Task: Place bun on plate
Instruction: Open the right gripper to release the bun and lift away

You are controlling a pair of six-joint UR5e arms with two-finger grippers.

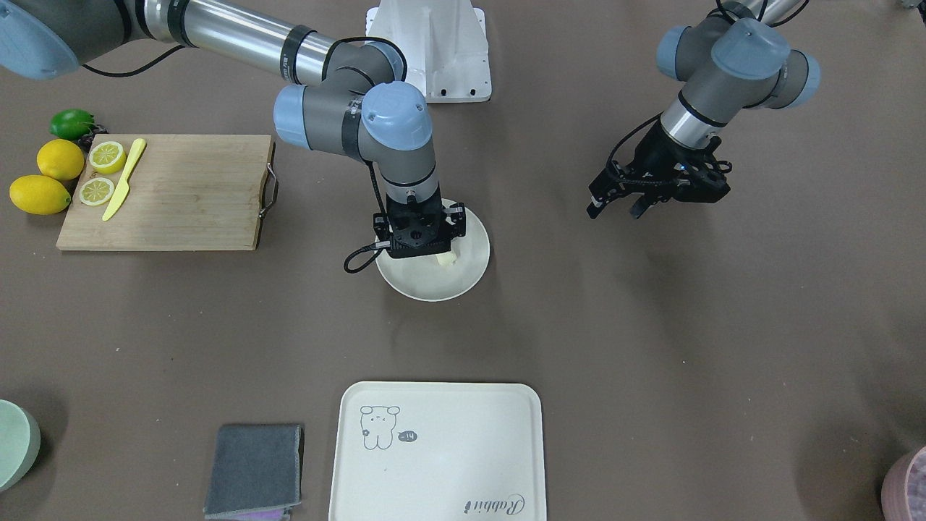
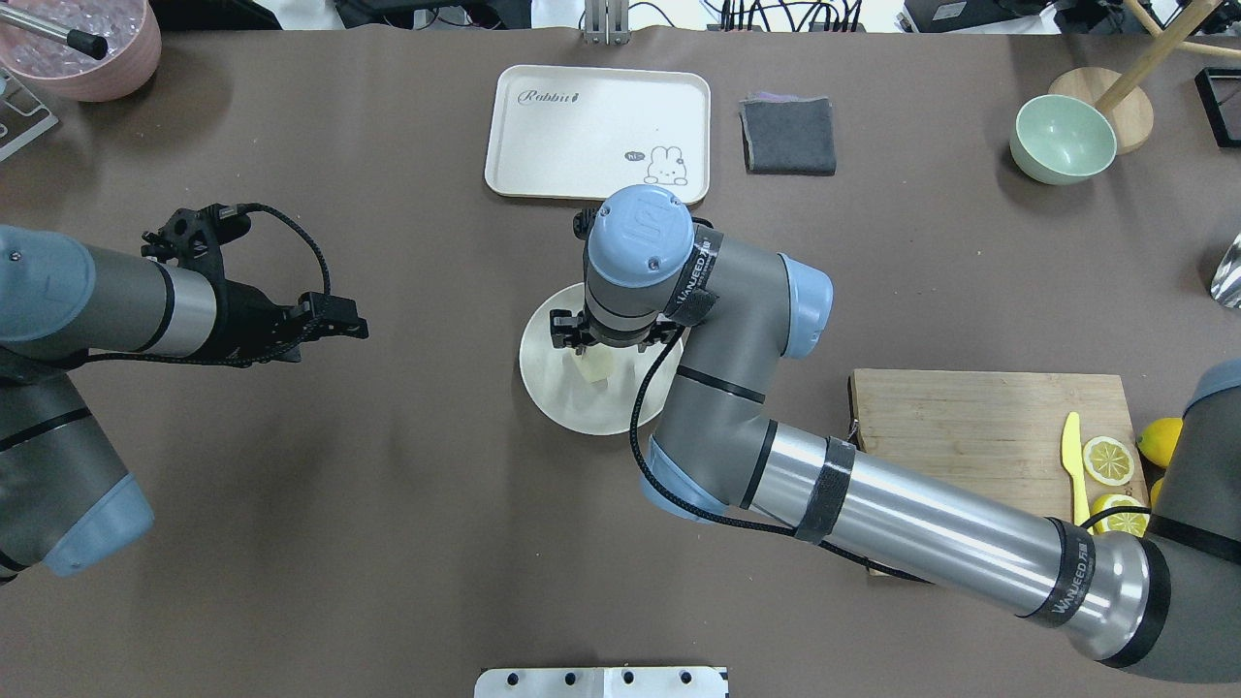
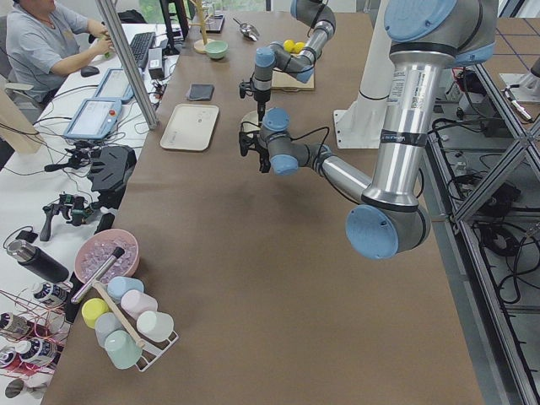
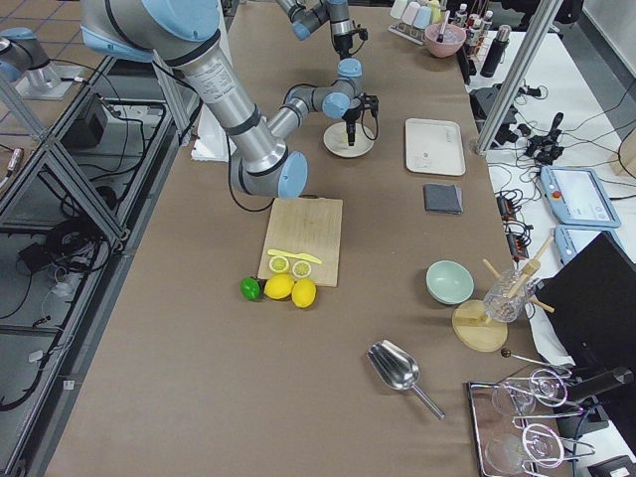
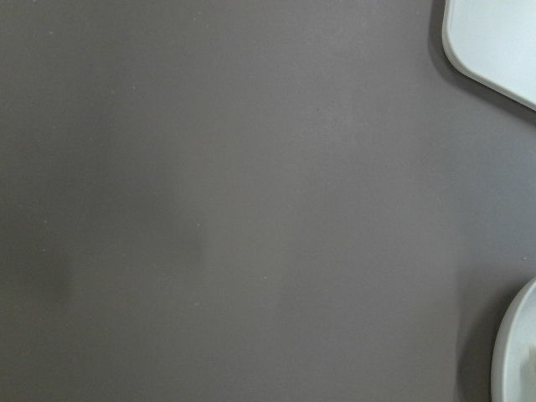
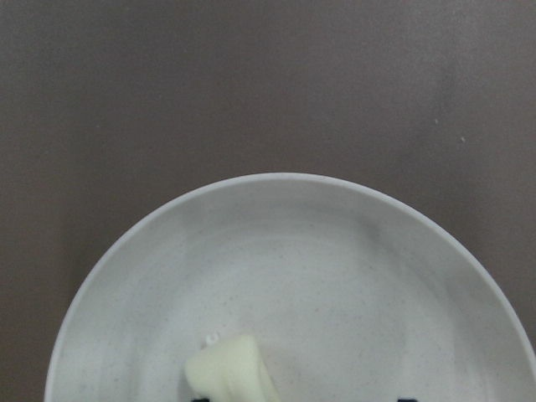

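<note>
The round off-white plate (image 1: 434, 286) (image 2: 562, 397) sits mid-table. The pale cream bun (image 1: 446, 259) (image 2: 595, 367) rests on it, partly hidden under my right gripper (image 1: 427, 250) (image 2: 606, 351), which points straight down just above the dish. In the right wrist view the bun (image 6: 230, 373) lies on the plate (image 6: 335, 251) near one of the two fingertips, which stand wide apart at the bottom edge, so this gripper is open. My left gripper (image 1: 615, 208) (image 2: 334, 325) hovers well off to the side, open and holding nothing. The left wrist view catches only bare table, the plate's rim (image 5: 512, 352) and a corner of a tray.
A cream tray (image 1: 434, 449) with a drawn animal and a grey cloth (image 1: 253, 470) lie beyond the plate. A wooden cutting board (image 1: 181, 195) carries lemon slices and a yellow knife, with lemons and a lime beside it. A green bowl (image 2: 1062, 141) and a pink bowl (image 2: 87, 48) stand at the far corners.
</note>
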